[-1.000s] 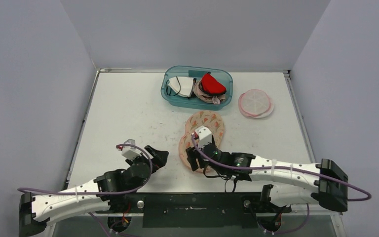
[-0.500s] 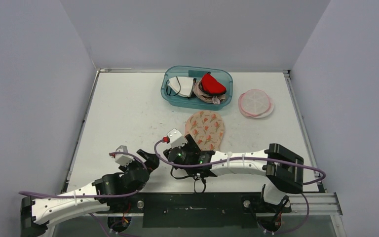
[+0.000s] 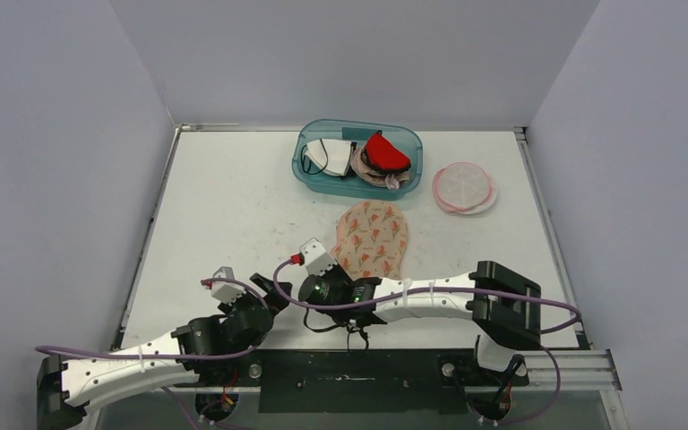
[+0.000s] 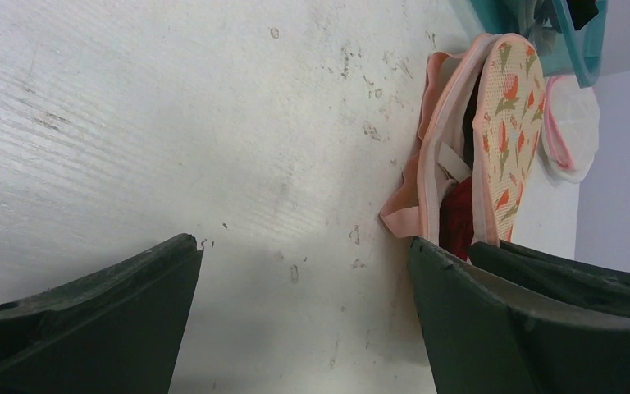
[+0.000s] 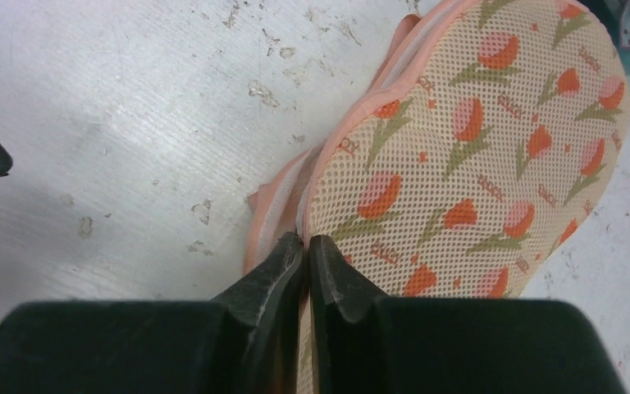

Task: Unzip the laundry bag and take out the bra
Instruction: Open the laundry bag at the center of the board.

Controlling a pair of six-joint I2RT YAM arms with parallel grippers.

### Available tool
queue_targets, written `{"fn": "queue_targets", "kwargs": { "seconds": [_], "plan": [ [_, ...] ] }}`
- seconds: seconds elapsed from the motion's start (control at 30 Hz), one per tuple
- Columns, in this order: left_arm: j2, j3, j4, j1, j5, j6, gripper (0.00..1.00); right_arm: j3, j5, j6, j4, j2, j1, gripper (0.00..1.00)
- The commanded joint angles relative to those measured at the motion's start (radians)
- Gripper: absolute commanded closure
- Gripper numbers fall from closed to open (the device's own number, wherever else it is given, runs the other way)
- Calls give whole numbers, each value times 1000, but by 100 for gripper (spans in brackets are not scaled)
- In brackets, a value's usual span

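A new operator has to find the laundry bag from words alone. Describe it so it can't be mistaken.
On the white table, find the teal tub of clothes at the far edge. Just in front of it lies the laundry bag, an oval mesh pouch. Unlike the plain white, pink-rimmed disc beside the tub, it is peach with a red tulip print.

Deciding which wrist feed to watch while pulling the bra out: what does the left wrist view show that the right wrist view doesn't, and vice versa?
Left wrist only: the laundry bag gaping along its side with a red garment inside, a corner of the teal bin, a pink-rimmed white disc, and the left end effector wide open over bare table. Right wrist only: the right end effector shut on the bag's zip seam at its near edge; the opening is not visible there. Both: the tulip-print mesh bag on the scuffed white table.
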Motion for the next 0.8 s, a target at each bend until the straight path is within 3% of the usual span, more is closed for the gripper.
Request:
{"fn": "queue_targets", "kwargs": {
  "seconds": [0.0,0.37,0.6,0.77],
  "plan": [
    [14,-14,118,4,11,22,3,-25,55,40,-11,-111,12,95],
    [191,20,535,50,96,350,4,-217,163,178,-116,-528,13,95],
    [470,127,744,259,441,528,4,-327,259,351,-286,-796,13,95],
    [681,216,814,336,540,619,4,-407,303,497,-387,-962,13,95]
  ]
}}
